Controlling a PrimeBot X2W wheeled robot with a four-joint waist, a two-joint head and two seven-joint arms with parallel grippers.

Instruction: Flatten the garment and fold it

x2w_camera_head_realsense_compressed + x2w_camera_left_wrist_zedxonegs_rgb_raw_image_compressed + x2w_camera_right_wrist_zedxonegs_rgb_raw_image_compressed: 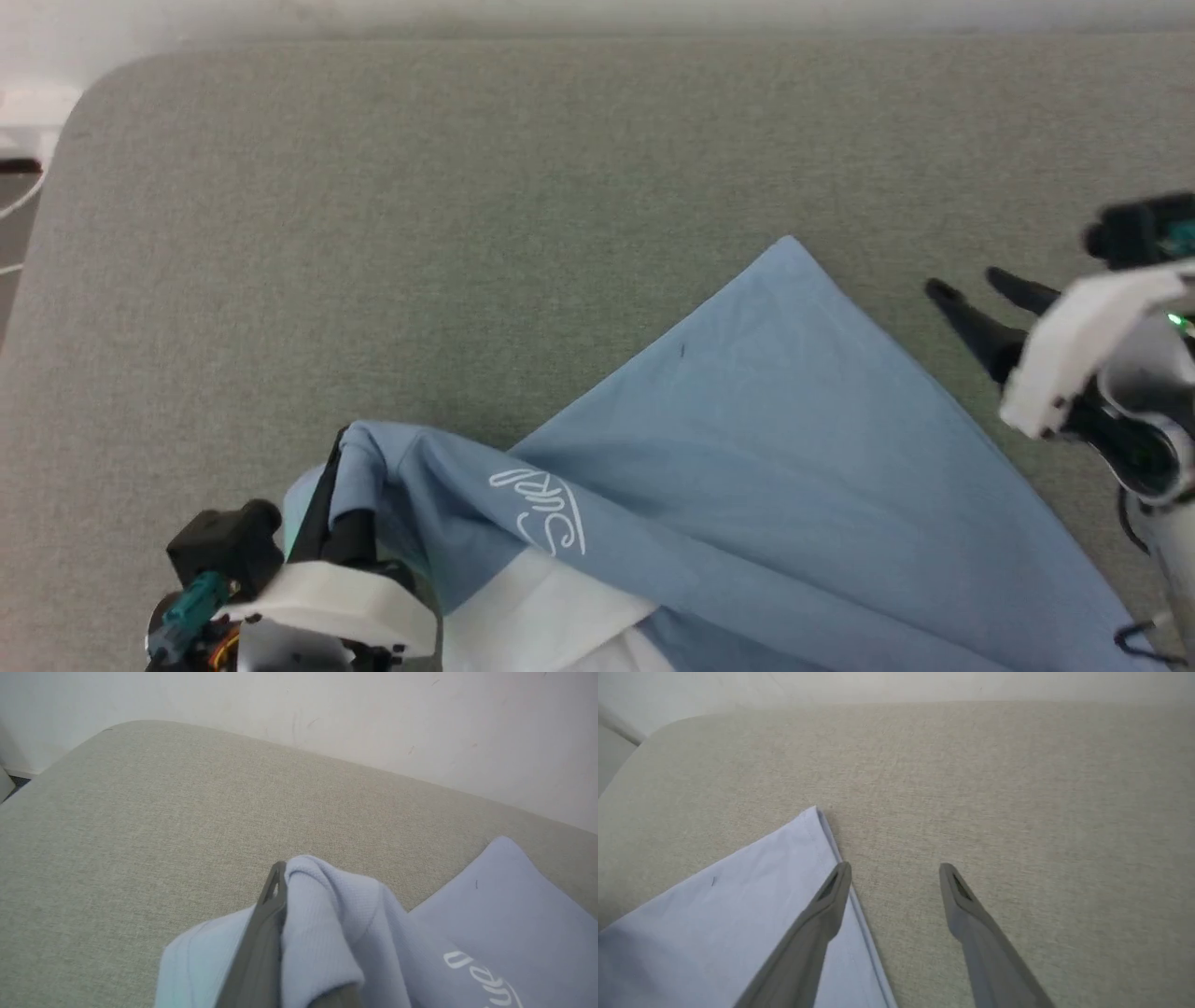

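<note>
Two grippers share one shirt [747, 448], light blue, soft and thin: it should weigh almost nothing, crease wherever it is lifted and slide readily over the grey cloth-covered table [467, 187]. It is not fragile but has no stiffness, so a pull at one point will likely drag a ridge through the cloth rather than shift the whole. The best holds, I judge, are hems and corners, where stitching gives the fingers something firm; a pinch in mid-panel would only gather a tuft.

The shirt lies at the near side of the table, mostly right of centre, running off the near edge of the head view. One flat panel ends in a pointed corner [789, 246] aimed at the far side. To the left the cloth is bunched, with a white logo [546, 511] on a slanting fold and a broad white panel [537, 616] beneath it.

The left gripper [342, 485], at the near left, is pressed together on that bunched end: blue fabric wraps over its fingers [264, 924] and stands clear of the table there. The right gripper [963, 282] is spread and holds nothing. It sits just beside the shirt's right hem, a little nearer than the pointed corner, one finger over the hem and the other over bare table; whether it touches the cloth I cannot tell.
</note>
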